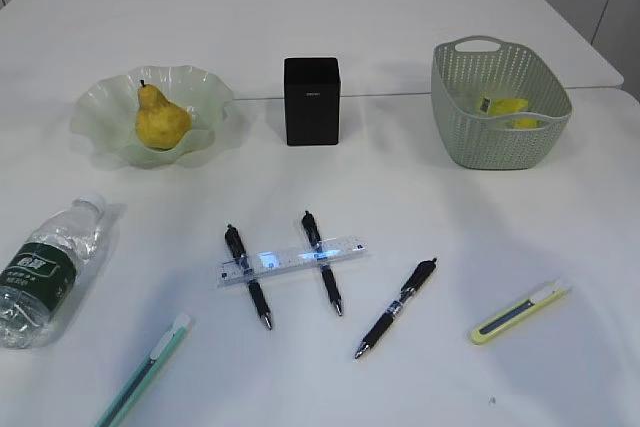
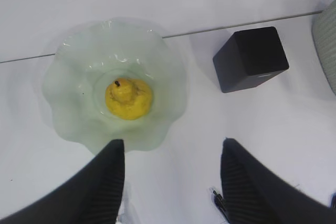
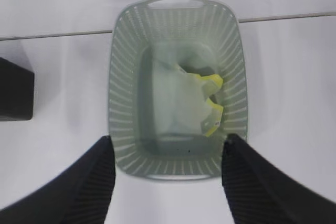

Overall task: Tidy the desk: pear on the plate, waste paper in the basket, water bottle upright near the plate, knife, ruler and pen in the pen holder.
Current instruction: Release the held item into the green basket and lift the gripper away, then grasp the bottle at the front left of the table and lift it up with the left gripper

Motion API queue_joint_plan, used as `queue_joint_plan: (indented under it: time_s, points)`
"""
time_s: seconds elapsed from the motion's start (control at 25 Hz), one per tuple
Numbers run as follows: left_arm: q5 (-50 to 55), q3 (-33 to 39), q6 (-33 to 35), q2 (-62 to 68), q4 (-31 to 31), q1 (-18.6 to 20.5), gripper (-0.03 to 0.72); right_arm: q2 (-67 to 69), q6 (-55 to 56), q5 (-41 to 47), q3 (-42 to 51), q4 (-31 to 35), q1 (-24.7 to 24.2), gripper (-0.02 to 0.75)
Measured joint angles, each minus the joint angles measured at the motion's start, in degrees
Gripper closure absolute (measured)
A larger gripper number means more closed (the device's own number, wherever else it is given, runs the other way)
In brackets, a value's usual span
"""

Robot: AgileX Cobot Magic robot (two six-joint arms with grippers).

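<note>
Left gripper [image 2: 170, 182] hangs above the table with its two dark fingers [image 2: 107, 182] spread wide apart, nothing between them, and the plate [image 2: 68, 72] lies just beyond its tips. Right gripper [image 3: 168, 182] is the same story: fingers [image 3: 252, 182] parted, empty, poised over the near rim of the basket [image 3: 122, 103].

Take the black pen holder [image 1: 311, 100] as the marker, standing upright at the middle of the table [image 1: 400, 7]. To its left sits the pale green wavy plate, and the yellow pear [image 1: 160, 118] is on it, stem up. To the holder's right stands the basket, with crumpled yellow and pale paper [image 3: 197, 103] lying on its floor.

Nearer the camera than the holder, a clear ruler [image 1: 291, 261] lies flat across two black pens: one pen [image 1: 248, 276] under its left part, another [image 1: 322, 262] under its right part. A third black pen [image 1: 396, 308] lies by itself at a slant, right of those and in front of the holder. Farther right again, in front of the basket, a yellow utility knife [image 1: 520, 312] lies flat. Far left of the holder, close to the table edge, the water bottle [image 1: 48, 269] lies on its side, cap pointing toward the plate. A teal utility knife [image 1: 143, 372] lies near the front edge, below the bottle.
</note>
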Motion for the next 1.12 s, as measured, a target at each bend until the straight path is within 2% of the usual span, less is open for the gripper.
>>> queue_joint_plan:
  time_s: [0.16, 0.28, 0.36, 0.6, 0.68, 0.92, 1.12]
  points:
    - [0.0, 0.0, 0.0, 0.0, 0.0, 0.0, 0.28, -6.83, -0.09, 0.04, 9.66, 0.4, 0.1, 0.239]
    - [0.0, 0.0, 0.0, 0.0, 0.0, 0.0, 0.28, -13.83, -0.09, -3.17, 22.0, -0.57, 0.1, 0.239]
    - [0.0, 0.0, 0.0, -0.08, -0.11, 0.0, 0.28, -19.21, -0.09, -9.77, 31.14, -1.58, 0.1, 0.239]
    - [0.0, 0.0, 0.0, -0.08, -0.5, 0.0, 0.282, -37.54, -0.09, -36.75, 60.76, -6.44, 0.1, 0.239]
    - [0.0, 0.0, 0.0, -0.08, -0.5, 0.0, 0.283, -42.13, -0.09, -42.25, 68.75, -8.11, 0.1, 0.239]
    - [0.0, 2.22, 0.0, -0.5, 0.02, 0.0, 0.267, -47.56, -0.12, -45.21, 79.73, -9.36, 0.1, 0.239]
    - [-0.1, 13.38, 0.0, -1.86, 0.24, 0.0, 0.192, -49.08, -0.12, -43.31, 80.35, -8.49, 0.1, 0.24]
